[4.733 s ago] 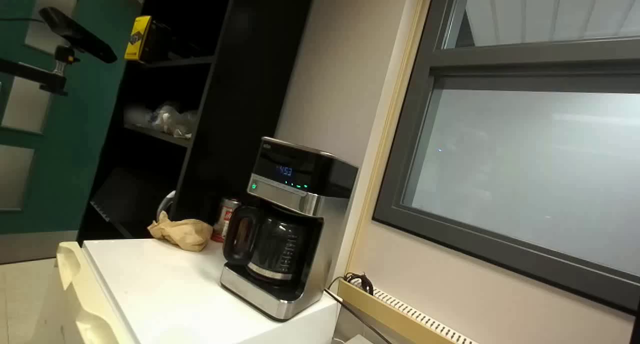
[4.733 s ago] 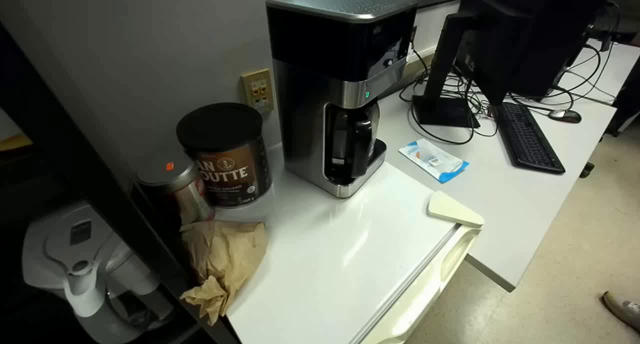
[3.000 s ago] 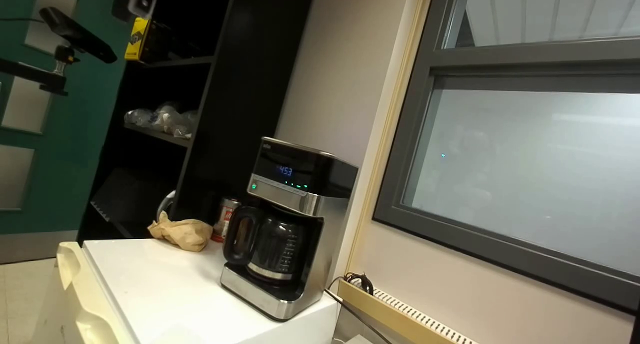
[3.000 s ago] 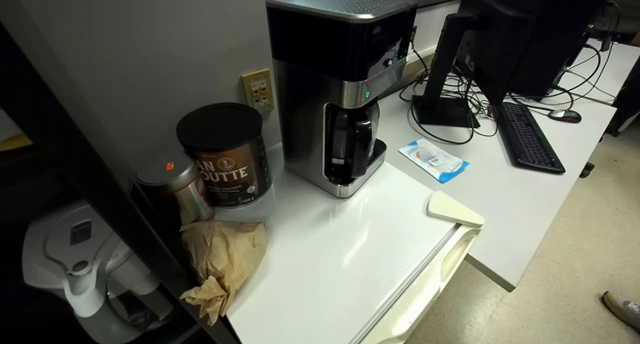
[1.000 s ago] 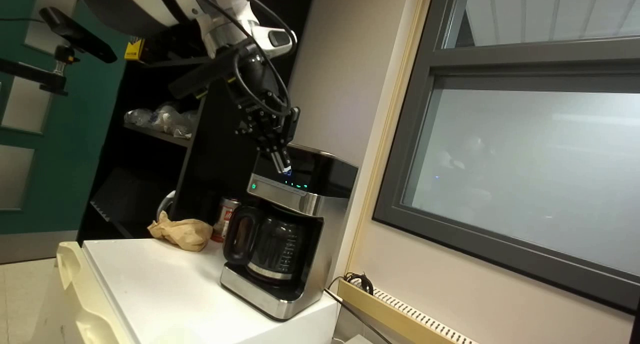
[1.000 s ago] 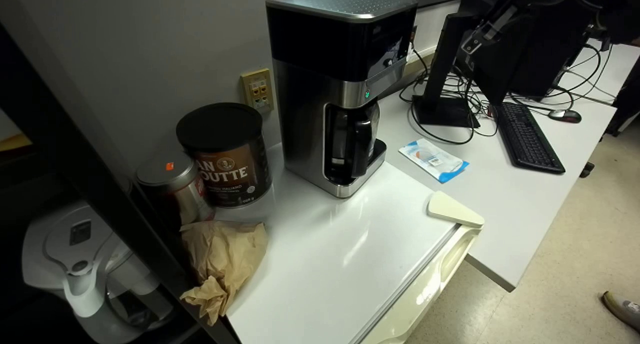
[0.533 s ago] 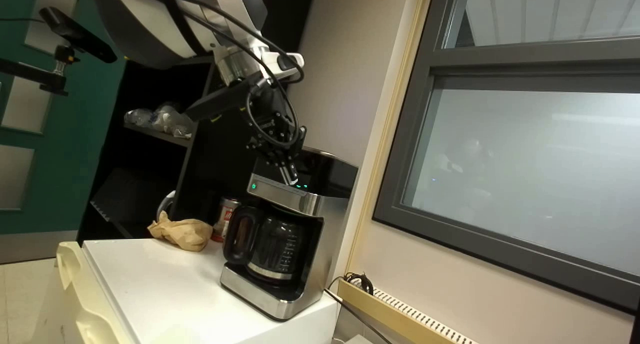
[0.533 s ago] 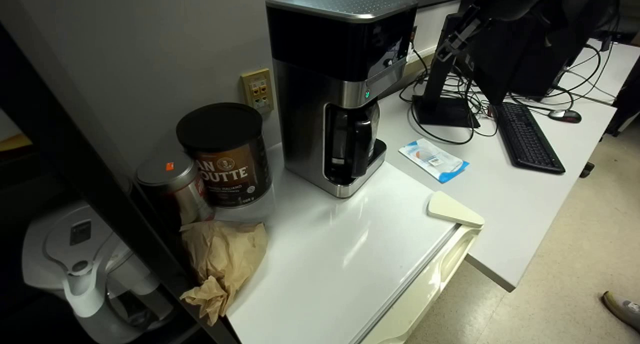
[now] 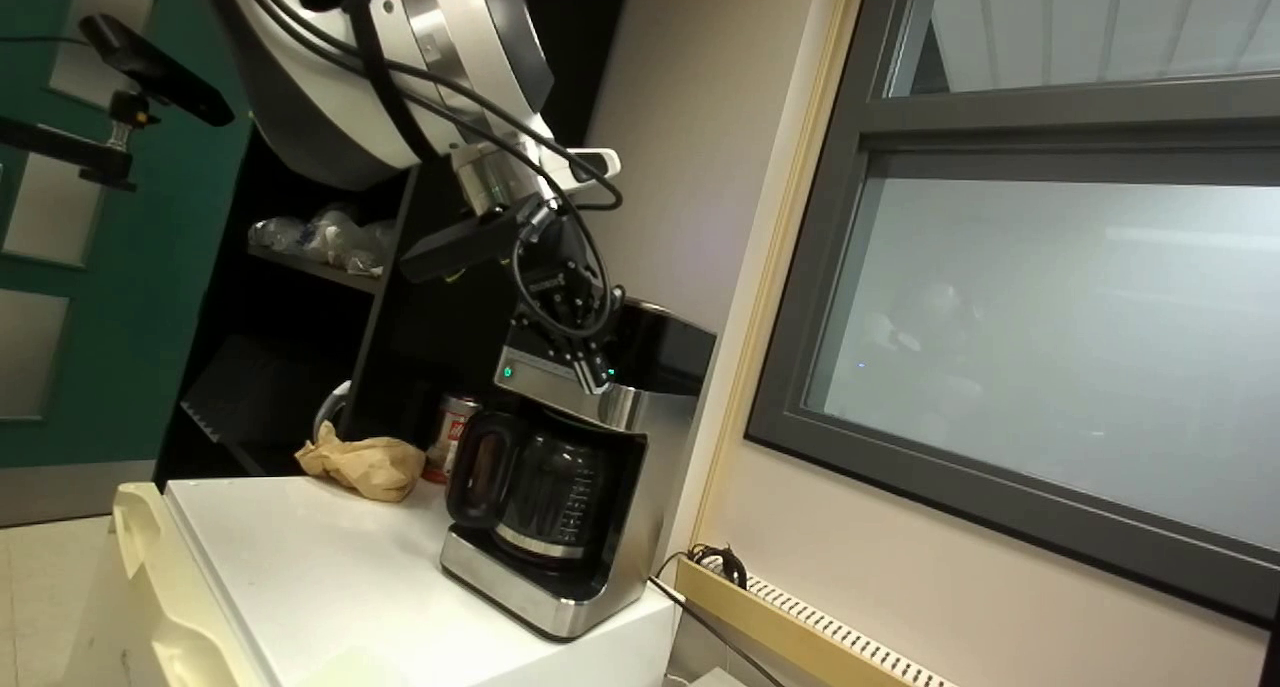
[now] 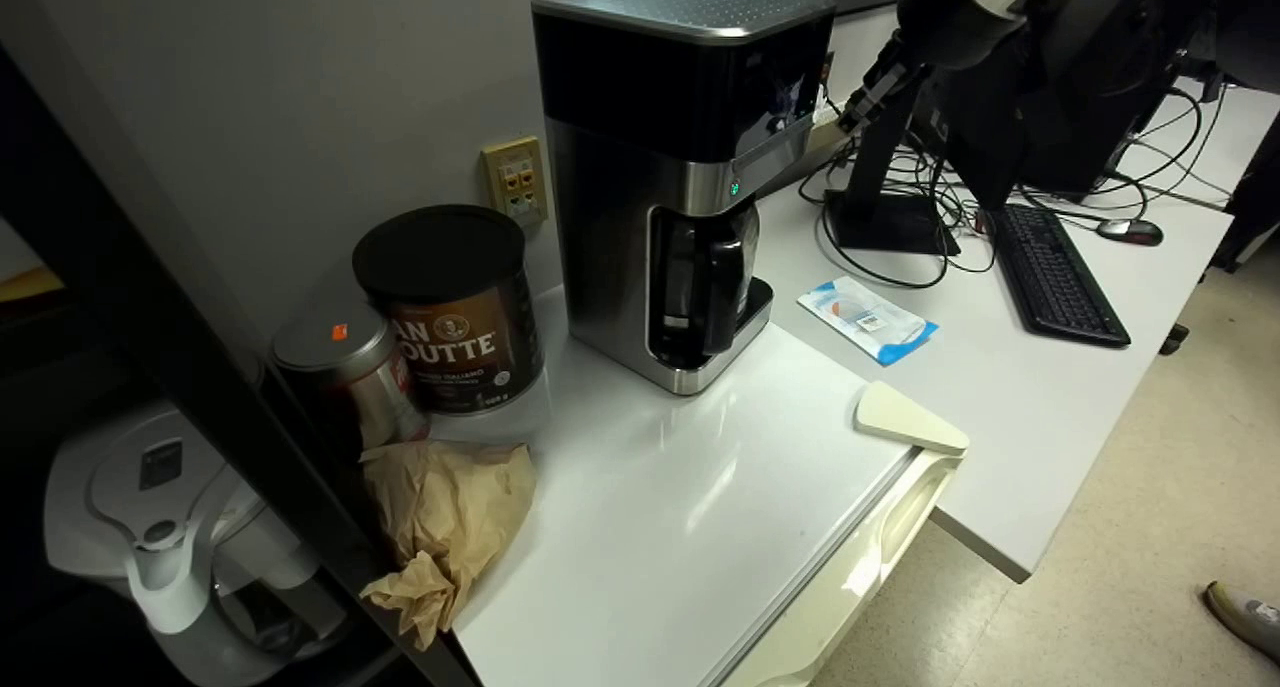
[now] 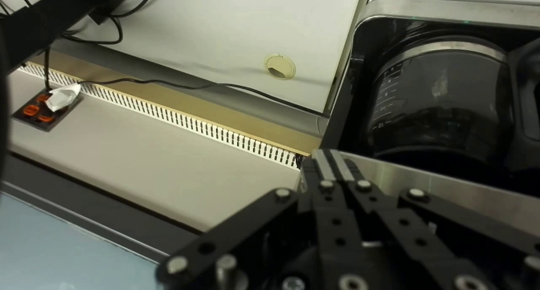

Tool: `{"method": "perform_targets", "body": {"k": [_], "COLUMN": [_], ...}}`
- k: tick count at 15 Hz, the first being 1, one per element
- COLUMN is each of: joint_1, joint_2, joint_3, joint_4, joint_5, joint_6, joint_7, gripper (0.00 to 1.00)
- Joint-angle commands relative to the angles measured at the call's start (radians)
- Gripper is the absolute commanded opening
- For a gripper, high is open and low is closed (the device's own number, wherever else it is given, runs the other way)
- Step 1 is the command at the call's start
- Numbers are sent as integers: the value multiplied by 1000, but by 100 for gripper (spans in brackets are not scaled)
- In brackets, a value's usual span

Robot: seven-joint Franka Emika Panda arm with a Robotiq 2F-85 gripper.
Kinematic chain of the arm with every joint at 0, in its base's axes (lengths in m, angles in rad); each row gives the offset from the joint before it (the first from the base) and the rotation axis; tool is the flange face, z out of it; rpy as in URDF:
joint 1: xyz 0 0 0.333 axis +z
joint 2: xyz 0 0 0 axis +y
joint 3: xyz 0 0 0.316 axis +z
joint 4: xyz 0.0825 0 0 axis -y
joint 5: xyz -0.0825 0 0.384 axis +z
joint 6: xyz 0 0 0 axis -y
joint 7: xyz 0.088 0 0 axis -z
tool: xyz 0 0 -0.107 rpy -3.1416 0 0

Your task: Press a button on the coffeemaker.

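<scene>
The black and silver coffeemaker (image 9: pixel 672 467) stands upright on a white cabinet, with its dark glass carafe (image 9: pixel 560 492) in place. A green-lit button (image 9: pixel 508 372) glows at one end of its silver front strip. My gripper (image 9: pixel 592 385) hangs tilted before the strip's opposite end, covering the display. In an exterior view, a small gap shows between the gripper (image 10: pixel 852 119) and the machine's front. From the wrist, the gripper (image 11: pixel 333 165) is shut, its pale fingertips together with nothing between them, beside the silver strip (image 11: pixel 447 182). Whether it touches is unclear there.
A crumpled paper bag (image 10: pixel 450 527), a dark coffee tub (image 10: pixel 455 317) and a metal can (image 10: pixel 350 367) stand near the coffeemaker. A monitor stand (image 10: pixel 890 207), keyboard (image 10: pixel 1060 272) and loose cables occupy the adjoining desk. The wall and window (image 9: pixel 1000 367) lie close behind.
The arm has come into view from above and moved down to the coffeemaker's front strip, its shut gripper passing over the display. The coffeemaker has not moved.
</scene>
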Motion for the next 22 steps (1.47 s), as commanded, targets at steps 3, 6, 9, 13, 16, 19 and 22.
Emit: {"method": "perform_targets", "body": {"k": [3,6,9,13,16,19,22], "joint_1": [-1,-1,-1,-6,-3,11,29], "joint_2": [75,95,106,104,47,-23,-85], "joint_3": [10,17,21,25,21,7,-13], "joint_4": [98,126,136,130,48,-56,-142], "joint_5": [21,23,24,26,3,-38,-93], "joint_6": [10,9,6,12,42,100,160], "joint_7": [2,-1,-1,-5,9,35,62], "gripper": [1,1,1,1,0,0,0]}}
